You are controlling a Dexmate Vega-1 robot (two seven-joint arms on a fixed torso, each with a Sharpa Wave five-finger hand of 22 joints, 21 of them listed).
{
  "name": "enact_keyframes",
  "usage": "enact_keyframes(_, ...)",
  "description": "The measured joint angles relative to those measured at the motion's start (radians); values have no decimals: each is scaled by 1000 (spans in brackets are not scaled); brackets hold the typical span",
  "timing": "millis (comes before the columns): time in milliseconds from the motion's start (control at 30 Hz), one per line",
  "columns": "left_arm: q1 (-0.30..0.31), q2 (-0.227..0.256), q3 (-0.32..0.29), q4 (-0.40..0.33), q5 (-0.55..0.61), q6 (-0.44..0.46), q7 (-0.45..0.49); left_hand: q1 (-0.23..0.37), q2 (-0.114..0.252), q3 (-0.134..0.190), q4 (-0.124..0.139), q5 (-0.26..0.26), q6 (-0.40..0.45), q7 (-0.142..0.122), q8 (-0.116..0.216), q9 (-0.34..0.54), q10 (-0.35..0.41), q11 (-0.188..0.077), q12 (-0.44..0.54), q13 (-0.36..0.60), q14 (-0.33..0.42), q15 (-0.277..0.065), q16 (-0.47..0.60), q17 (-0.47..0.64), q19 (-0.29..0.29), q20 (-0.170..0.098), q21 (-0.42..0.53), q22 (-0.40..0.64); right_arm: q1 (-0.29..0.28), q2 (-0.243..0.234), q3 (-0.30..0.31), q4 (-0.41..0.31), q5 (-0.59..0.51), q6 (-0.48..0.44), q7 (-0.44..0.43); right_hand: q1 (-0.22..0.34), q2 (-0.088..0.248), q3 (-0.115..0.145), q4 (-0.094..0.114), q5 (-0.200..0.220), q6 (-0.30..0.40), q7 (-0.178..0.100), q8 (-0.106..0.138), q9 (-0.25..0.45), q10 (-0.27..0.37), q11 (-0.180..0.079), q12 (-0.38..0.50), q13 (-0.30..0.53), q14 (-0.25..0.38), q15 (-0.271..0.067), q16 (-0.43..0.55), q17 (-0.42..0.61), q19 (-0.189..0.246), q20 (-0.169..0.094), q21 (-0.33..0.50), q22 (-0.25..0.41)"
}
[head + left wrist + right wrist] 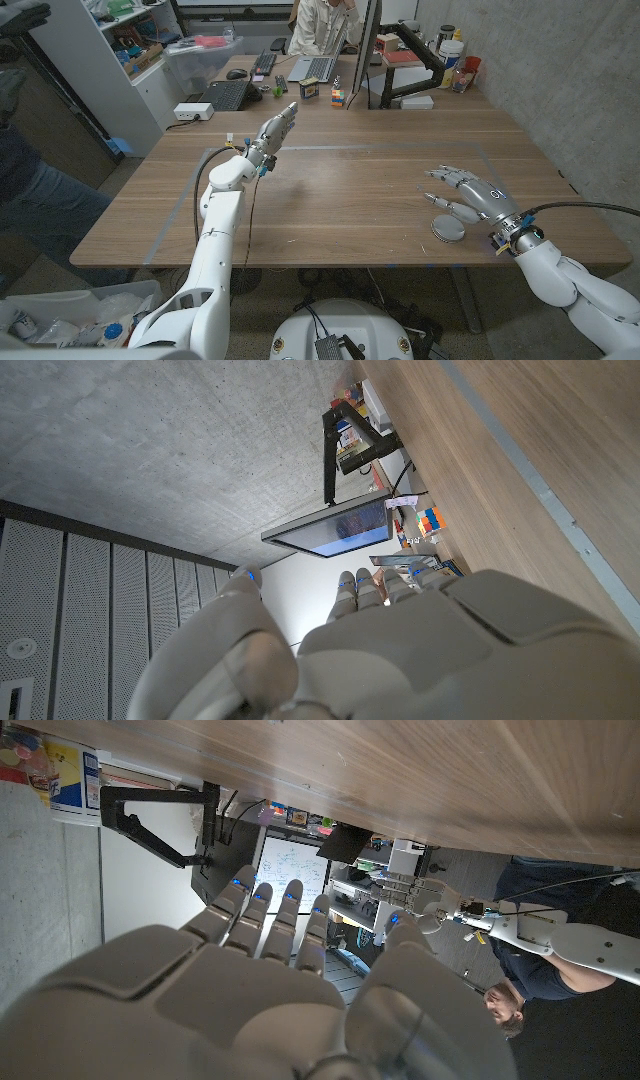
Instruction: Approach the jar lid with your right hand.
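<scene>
One jar lid [448, 229] lies beside the right hand [470, 196].

Jar lid [448, 229]: lies on bare table [350, 200]; right hand [472, 194] just beyond it, fingers spread. No obstacle beside the lid. Left hand [275, 130] well apart. Clutter: cube [339, 97], monitor [366, 50] along the far edge.

The right hand [270, 1000] is seen from behind, fingers [285, 915] spread along the wooden counter [450, 770]; the left hand [425, 915] is seen beyond.
</scene>
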Motion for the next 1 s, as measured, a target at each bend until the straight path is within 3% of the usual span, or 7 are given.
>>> enact_keyframes(633,-5,3,-1,5,-4,-2,-9,4,4,-3,-3,0,0,0,0,0,0,0,0,0,0,0,0,0,0,0,0,0,-53,-81,-21,-65,-61,-81,-10,-4,4,0,0,7,-17,-1,-11,0,-9,3,0,0,-9,2,-4,0,-24,5,-15,0)
enact_keyframes(1000,-6,5,4,-2,-5,-2,-15,4,4,-3,-3,-4,0,0,0,0,0,0,0,0,0,0,0,0,0,0,0,0,-66,-102,-31,-76,-70,-112,-7,-4,4,0,0,8,-31,-5,-11,0,-27,10,-8,0,-32,0,-7,0,-41,1,-29,0)
